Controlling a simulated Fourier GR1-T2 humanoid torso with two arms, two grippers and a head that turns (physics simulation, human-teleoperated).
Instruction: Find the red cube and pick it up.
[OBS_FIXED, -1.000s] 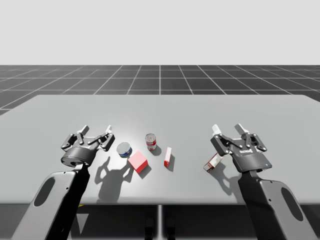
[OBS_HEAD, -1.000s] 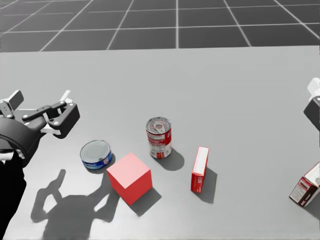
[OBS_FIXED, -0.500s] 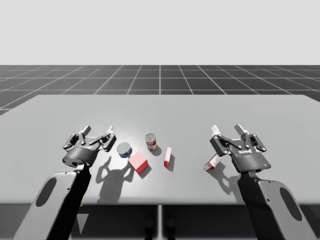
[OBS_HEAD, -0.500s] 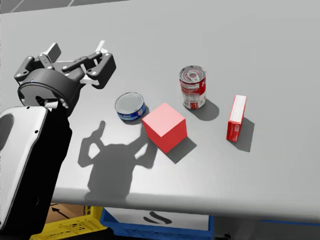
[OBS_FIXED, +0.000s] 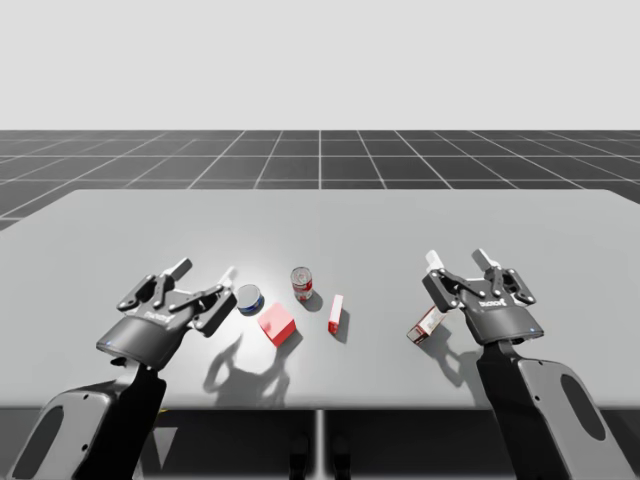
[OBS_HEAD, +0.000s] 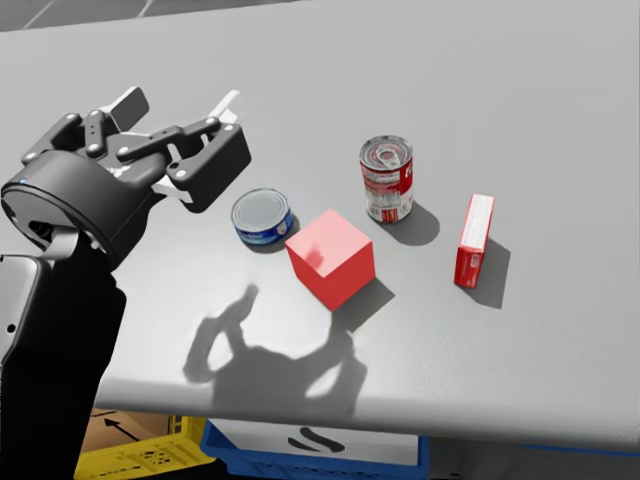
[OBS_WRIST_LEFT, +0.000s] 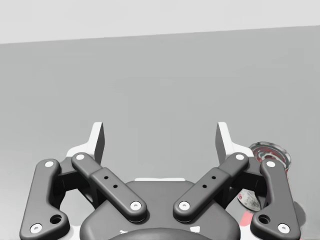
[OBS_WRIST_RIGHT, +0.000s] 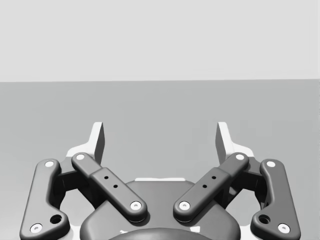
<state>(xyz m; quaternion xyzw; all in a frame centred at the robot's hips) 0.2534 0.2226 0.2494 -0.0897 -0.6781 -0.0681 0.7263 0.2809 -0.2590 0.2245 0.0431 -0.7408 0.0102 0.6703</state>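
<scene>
The red cube sits on the grey table near its front edge, just beside a short blue can, with a tall red can beyond it and a slim red box standing upright to its right. The left gripper hovers left of the blue can with its fingers spread wide and nothing between them, probably because it is the closer arm for the grasp. The right gripper is equally wide and empty, well apart from the cube, above a red-and-white carton. The head view shows the cube turned corner-forward, so the left gripper would likely need to align with its faces. In the left wrist view, the gripper points past the cube, with the tall can beside one finger.
</scene>
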